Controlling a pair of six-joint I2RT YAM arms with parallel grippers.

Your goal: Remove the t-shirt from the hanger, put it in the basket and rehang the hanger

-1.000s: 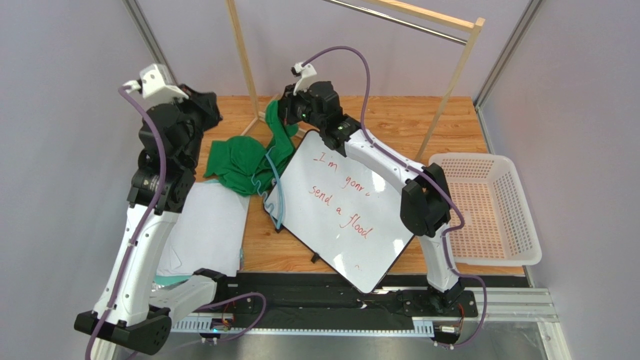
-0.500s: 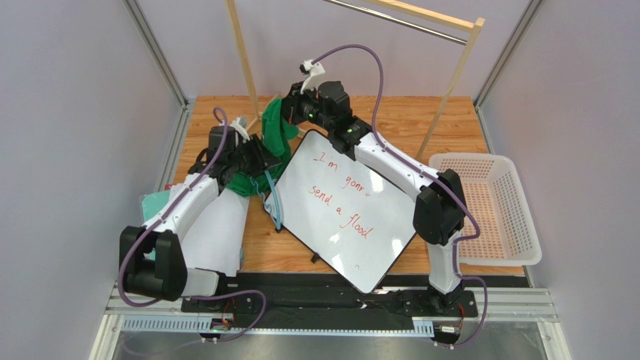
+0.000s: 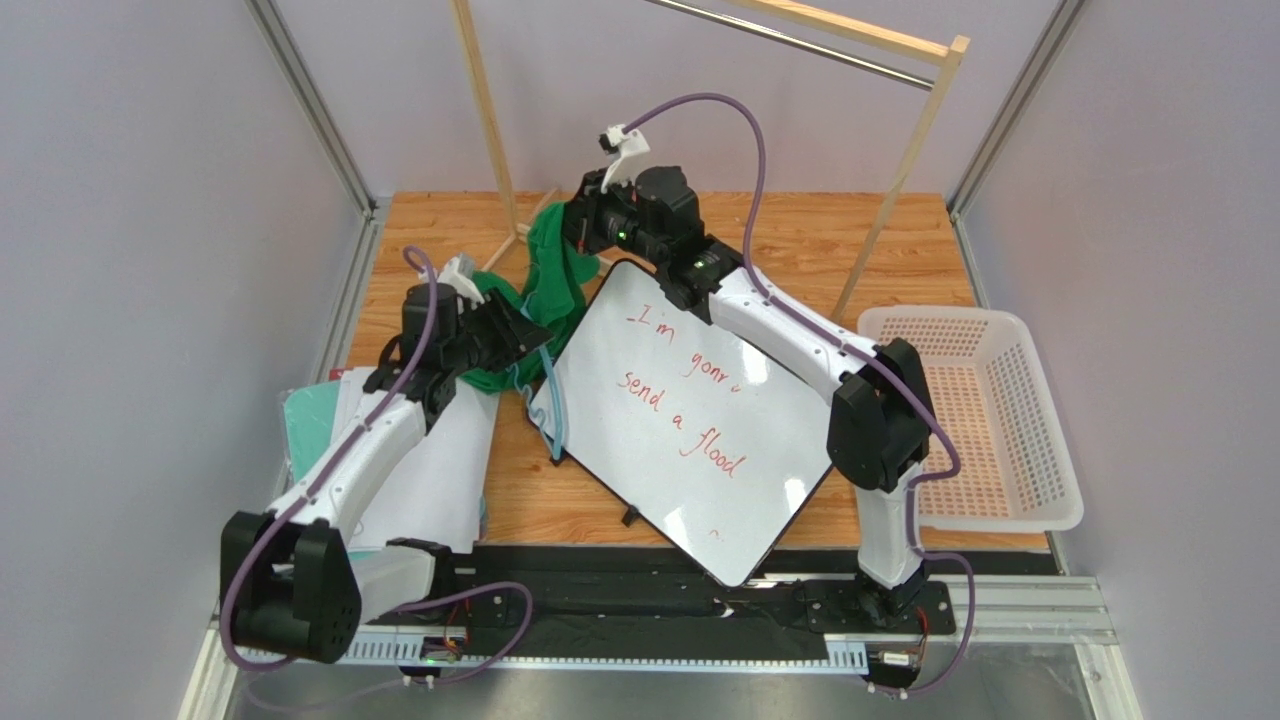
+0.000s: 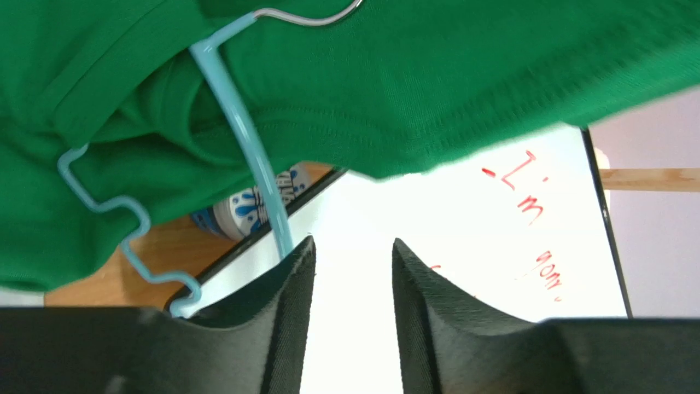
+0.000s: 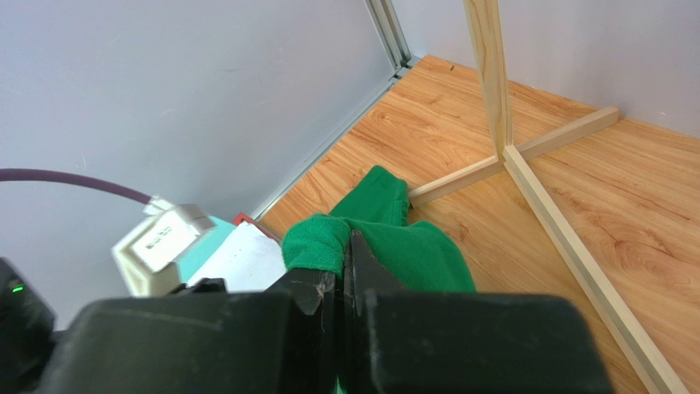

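Two obstacles near t-shirt (image 3: 559, 282): whiteboard (image 3: 694, 428) beside hanger (image 3: 547, 402), wooden rack (image 3: 484, 105) behind.

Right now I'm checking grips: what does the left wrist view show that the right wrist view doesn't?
Only left wrist: the hanger, the whiteboard, and the left gripper open with nothing between its fingers. Only right wrist: the right gripper shut on a fold of the t-shirt, plus the foot of the wooden rack. Both: the green t-shirt.
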